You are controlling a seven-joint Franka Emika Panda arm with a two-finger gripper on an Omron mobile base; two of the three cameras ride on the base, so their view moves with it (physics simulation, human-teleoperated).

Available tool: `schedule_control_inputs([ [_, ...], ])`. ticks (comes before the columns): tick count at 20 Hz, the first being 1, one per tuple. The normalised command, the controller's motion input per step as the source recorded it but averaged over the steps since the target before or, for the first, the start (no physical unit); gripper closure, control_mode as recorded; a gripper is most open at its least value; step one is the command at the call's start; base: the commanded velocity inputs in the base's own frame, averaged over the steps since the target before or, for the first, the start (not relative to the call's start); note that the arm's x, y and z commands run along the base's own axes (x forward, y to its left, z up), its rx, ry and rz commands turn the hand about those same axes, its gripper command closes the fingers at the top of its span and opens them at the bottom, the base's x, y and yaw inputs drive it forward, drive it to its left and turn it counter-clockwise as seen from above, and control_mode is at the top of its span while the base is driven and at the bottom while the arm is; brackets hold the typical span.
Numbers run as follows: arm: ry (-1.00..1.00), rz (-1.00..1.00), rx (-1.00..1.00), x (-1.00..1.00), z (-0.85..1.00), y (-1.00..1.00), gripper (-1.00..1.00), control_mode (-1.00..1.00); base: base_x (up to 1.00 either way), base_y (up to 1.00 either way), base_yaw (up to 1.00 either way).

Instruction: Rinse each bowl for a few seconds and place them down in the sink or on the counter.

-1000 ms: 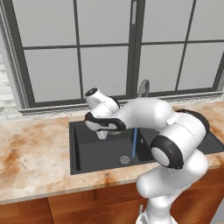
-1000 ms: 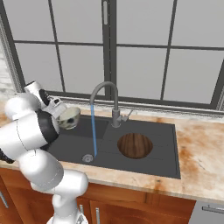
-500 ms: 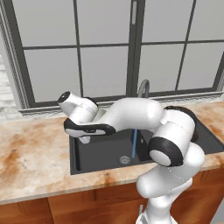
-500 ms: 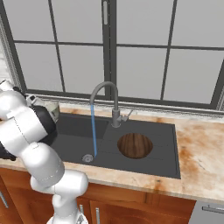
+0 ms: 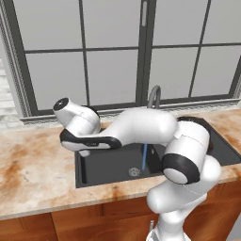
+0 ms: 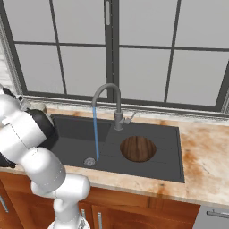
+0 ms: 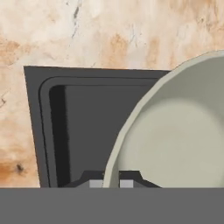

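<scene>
In the hand view my gripper (image 7: 111, 183) is shut on the rim of the pale grey-green bowl (image 7: 175, 131), whose lighter inside faces the camera. The bowl hangs over the left end of the black sink (image 7: 87, 122), close to the marbled counter (image 7: 109, 35). In the left base view the gripper (image 5: 85, 149) hangs at the sink's (image 5: 108, 164) left rim, well left of the water. The dark brown bowl (image 6: 137, 149) lies in the sink's (image 6: 71, 129) shallower right section.
The grey gooseneck tap (image 6: 107, 89) is running, a thin blue stream (image 6: 95, 134) falling to the drain (image 6: 90, 161). A window wall stands close behind the counter (image 5: 33, 174), which stretches left of the sink. Wooden cabinets (image 6: 134, 210) sit below.
The arm has swung left with the pale bowl, from beside the water stream to the sink's left edge. The gripper stays shut; the brown bowl has not moved.
</scene>
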Motion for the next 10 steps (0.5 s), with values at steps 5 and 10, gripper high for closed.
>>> schedule_control_inputs([
  [5, 0.02, 0.21, 0.08, -0.22, 0.02, 0.31, 1.0, -1.0, 0.0, 0.0, 0.0],
  [10, 0.02, 0.17, 0.04, -0.17, 0.0, 0.29, 1.0, -1.0, 0.0, 0.0, 0.0],
])
